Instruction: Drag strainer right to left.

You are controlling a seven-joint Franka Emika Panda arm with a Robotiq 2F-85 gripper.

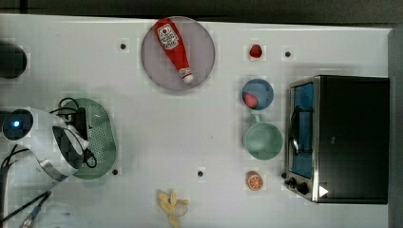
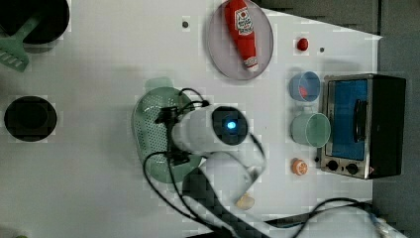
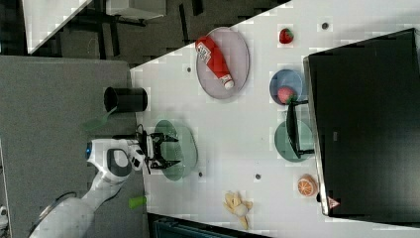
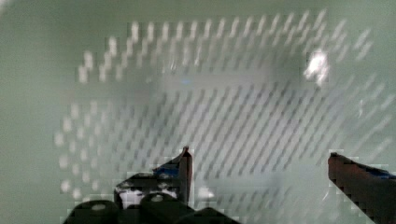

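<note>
Gripper [image 4: 259, 156] (jaws apart) over strainer [image 4: 224, 93]

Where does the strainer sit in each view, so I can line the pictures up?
Top view: strainer at far left, partly under the arm.
Left view: left of centre, beside the arm.
Right view: lower left of the table, under the open gripper.
Wrist view: perforated floor close up.
Shared landmark: ketchup bottle on the grey plate.

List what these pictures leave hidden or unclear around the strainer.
- Top view: the arm covers the strainer's left half.
- Left view: the arm covers its right side.
- Wrist view: the open gripper hangs over blurred holes; contact cannot be told.
</note>
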